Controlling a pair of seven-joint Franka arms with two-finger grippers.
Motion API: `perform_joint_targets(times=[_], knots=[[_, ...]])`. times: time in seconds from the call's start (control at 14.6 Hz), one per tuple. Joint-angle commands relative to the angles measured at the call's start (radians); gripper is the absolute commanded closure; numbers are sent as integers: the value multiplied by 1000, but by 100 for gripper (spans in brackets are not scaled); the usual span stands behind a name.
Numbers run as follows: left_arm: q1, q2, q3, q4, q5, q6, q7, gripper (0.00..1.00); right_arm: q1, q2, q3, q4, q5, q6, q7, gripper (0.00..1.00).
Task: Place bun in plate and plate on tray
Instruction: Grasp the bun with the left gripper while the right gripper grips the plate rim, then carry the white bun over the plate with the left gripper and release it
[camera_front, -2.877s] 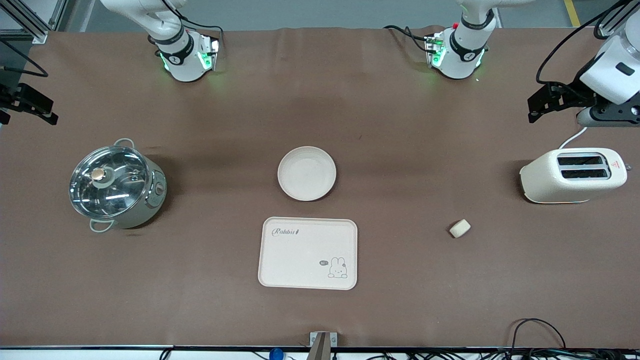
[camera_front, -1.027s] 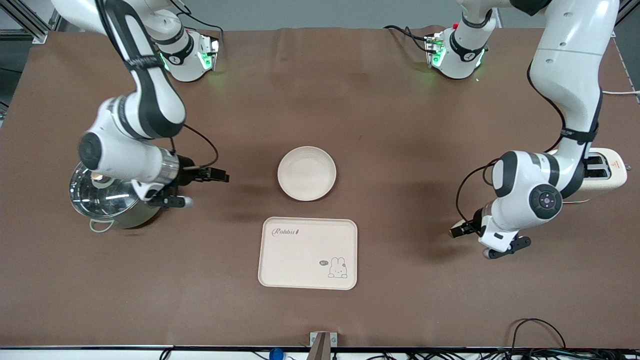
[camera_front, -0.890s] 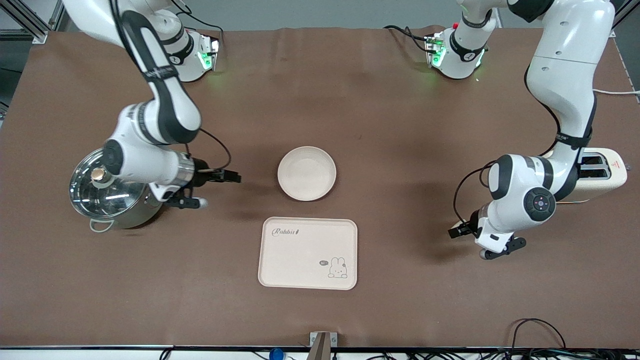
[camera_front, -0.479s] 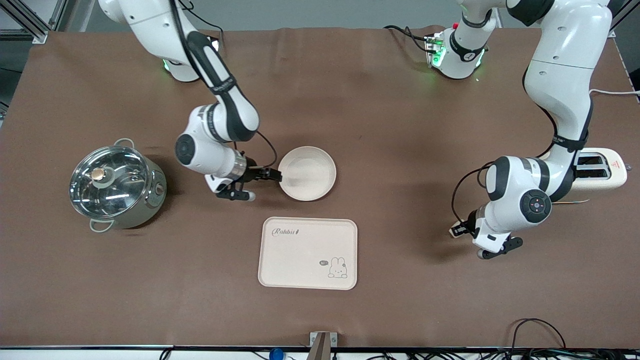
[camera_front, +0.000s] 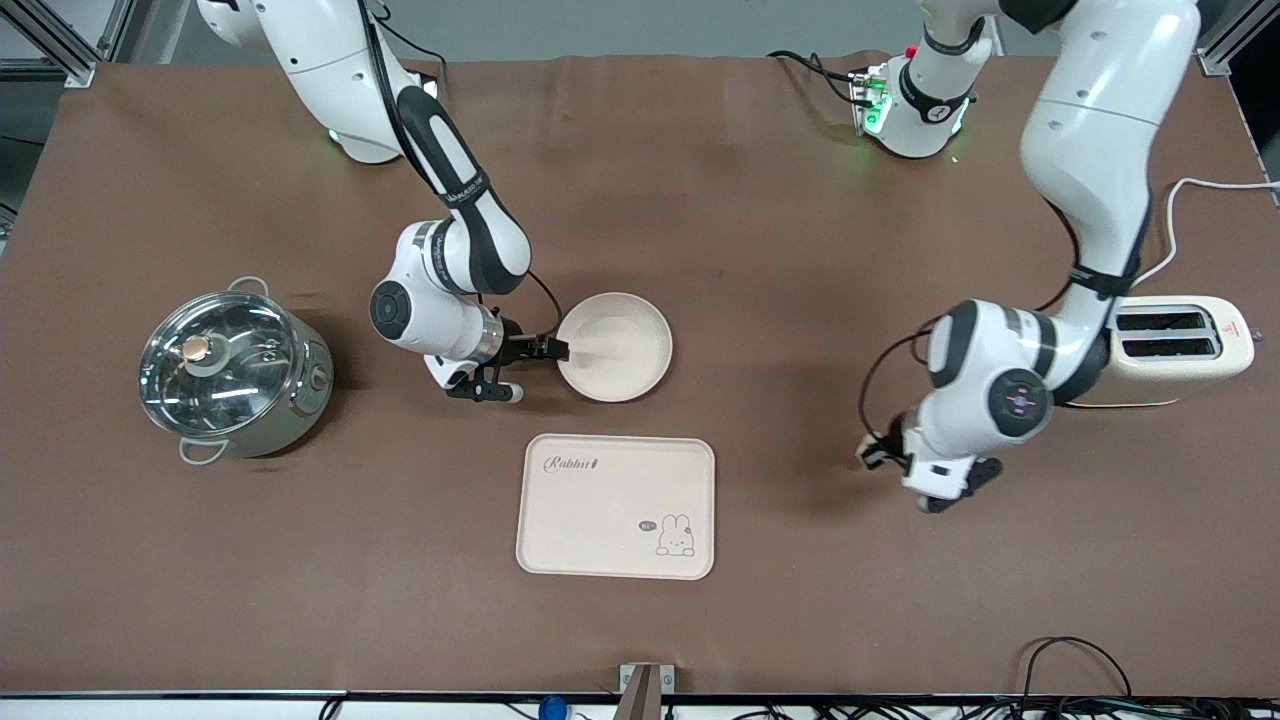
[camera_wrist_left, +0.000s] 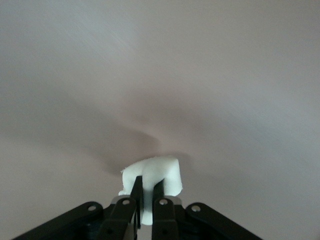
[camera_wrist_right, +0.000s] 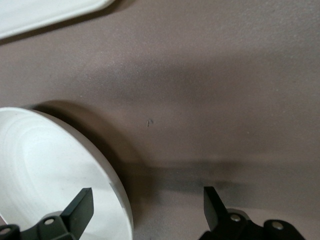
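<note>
The bun (camera_wrist_left: 162, 172) is a small white lump pinched between my left gripper's (camera_wrist_left: 148, 192) shut fingers. In the front view my left gripper (camera_front: 872, 452) is over bare table between the toaster and the tray. The round cream plate (camera_front: 613, 347) sits at mid-table, farther from the front camera than the tray (camera_front: 616, 506) with its rabbit drawing. My right gripper (camera_front: 545, 351) is open at the plate's rim on the side toward the right arm's end. In the right wrist view (camera_wrist_right: 146, 200) one finger is over the plate (camera_wrist_right: 45, 170) and the other is over the table.
A steel pot with a glass lid (camera_front: 235, 375) stands toward the right arm's end. A cream toaster (camera_front: 1150, 350) stands toward the left arm's end, its cable trailing off the table. A corner of the tray (camera_wrist_right: 40, 12) shows in the right wrist view.
My right gripper has moved from beside the pot to the plate's rim. My left gripper came down on the bun, took it, and has shifted toward the tray.
</note>
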Motion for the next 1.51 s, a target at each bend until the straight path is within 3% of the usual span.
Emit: perform_joint_targets(times=[0.0,0.27,0.82,0.89,1.03,1.23,1.3,1.44], knots=[[-150,-26,-10,73,11,-69,-185,98,1,-17,1,-17,28,-7,-20,9],[-330,6,-10,96,8,-67,-351,95,2,-23,3,-16,28,-20,-20,26],[-522,82,-12,151,-13,9,-590,95,4,-27,18,-2,33,-20,-31,56],[-539,96,-12,157,-21,32,-613,90,4,-27,19,1,33,-18,-33,60],[-554,113,-12,157,-24,74,-640,68,4,-27,19,6,33,-20,-33,66],[-562,113,-12,156,-22,86,-658,25,2,-26,27,6,33,-13,-39,79],[-562,110,-10,157,-19,86,-663,2,2,-26,27,6,33,-13,-40,83],[-560,96,-10,157,-12,81,-661,0,2,-26,27,6,34,-13,-40,87]])
